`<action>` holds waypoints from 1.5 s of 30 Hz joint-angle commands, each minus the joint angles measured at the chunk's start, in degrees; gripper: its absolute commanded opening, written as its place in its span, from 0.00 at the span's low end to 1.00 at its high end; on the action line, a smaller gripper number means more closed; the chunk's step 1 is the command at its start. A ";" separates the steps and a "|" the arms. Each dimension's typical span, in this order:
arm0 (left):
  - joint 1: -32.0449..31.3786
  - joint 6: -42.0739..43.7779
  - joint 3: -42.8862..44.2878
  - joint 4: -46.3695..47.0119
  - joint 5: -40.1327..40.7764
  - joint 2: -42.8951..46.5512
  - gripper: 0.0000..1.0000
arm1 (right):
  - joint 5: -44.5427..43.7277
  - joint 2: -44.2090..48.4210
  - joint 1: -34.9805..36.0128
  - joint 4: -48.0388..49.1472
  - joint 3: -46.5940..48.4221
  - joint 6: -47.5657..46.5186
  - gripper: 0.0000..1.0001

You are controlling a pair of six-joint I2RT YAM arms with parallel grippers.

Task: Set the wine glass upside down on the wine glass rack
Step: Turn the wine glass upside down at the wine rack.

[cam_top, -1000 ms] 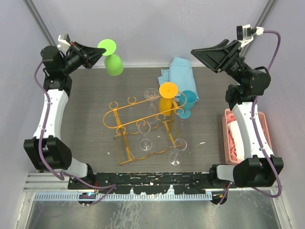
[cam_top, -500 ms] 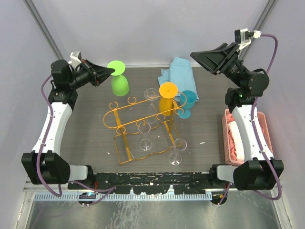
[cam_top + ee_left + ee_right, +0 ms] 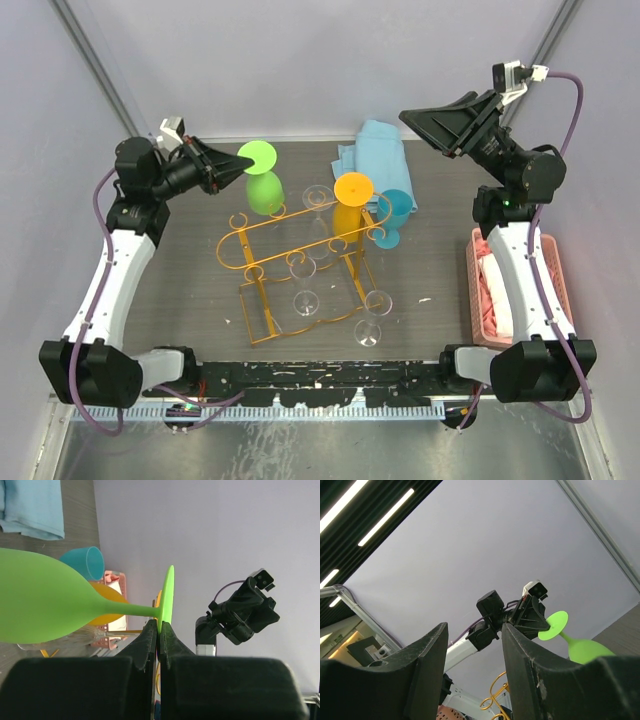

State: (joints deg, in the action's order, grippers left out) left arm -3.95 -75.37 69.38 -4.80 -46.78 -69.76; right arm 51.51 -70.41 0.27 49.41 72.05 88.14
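Top view: left gripper clamped on the foot-disc rim of bright green plastic wine glass, foot up, bowl down & tilted, just behind far-left end of orange-gold wire wine glass rack on dark worktop; can't tell if they touch. Right gripper raised at far right, well apart from both

Left wrist: gripper pads pinch the foot's edge; stem & bowl stretch left

Right wrist: gripper jaws partly open, nothing between; green glass far beyond
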 commanded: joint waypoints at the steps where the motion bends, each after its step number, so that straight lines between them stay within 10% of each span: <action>1: -0.64 0.07 -1.76 1.29 -1.15 2.96 0.00 | -1.07 0.87 0.34 1.13 0.54 -1.03 0.53; 45: -7.97 2.44 -5.10 -5.15 -2.14 8.66 0.00 | -2.11 -0.60 1.15 0.25 -0.79 -1.26 0.53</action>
State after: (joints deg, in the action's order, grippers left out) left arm -11.42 -74.24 63.83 -10.24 -47.35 -62.87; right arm 50.37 -71.29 1.13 47.92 70.81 87.31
